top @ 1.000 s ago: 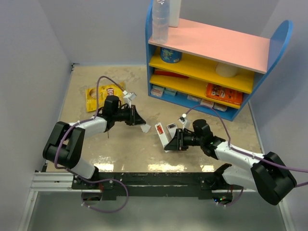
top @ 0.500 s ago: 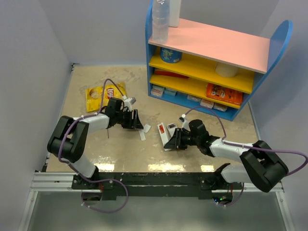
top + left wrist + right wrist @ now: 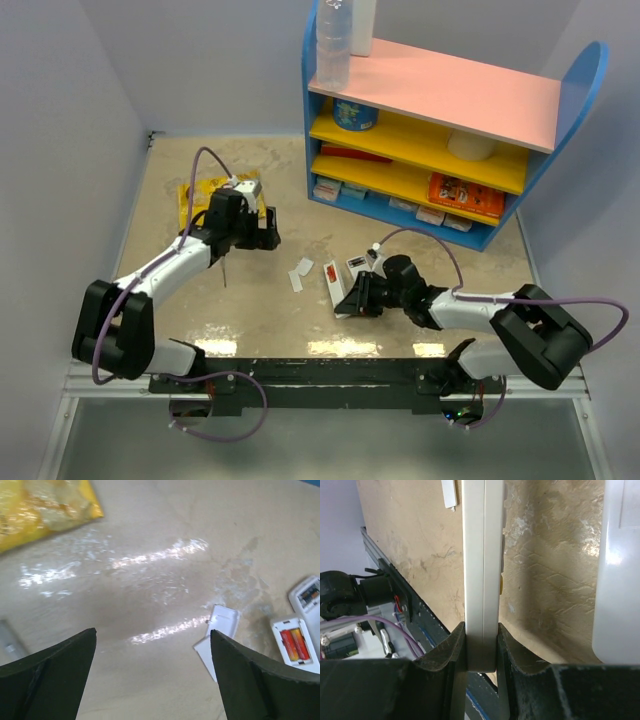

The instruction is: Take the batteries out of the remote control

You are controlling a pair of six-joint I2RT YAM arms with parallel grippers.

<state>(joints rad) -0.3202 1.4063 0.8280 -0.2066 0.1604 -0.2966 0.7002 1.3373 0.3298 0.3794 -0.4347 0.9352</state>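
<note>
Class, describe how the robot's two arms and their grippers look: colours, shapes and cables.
Both arms have white link shells joined by chunky black joints, as seen on the left arm and the right arm. A thin purple cable loops along each one. The left gripper and the right gripper have matt black fingers with curved, tapering inner faces.

Desk [image 3: 280,320]: beige mottled surface, is catching white glare streaks toward its front edge.
Walls [image 3: 70,120]: plain pale lilac-grey, are enclosing the desk at left, back and right.
Shelf unit [image 3: 450,95]: blue sides, pink top, yellow shelves, is standing at back right.
</note>
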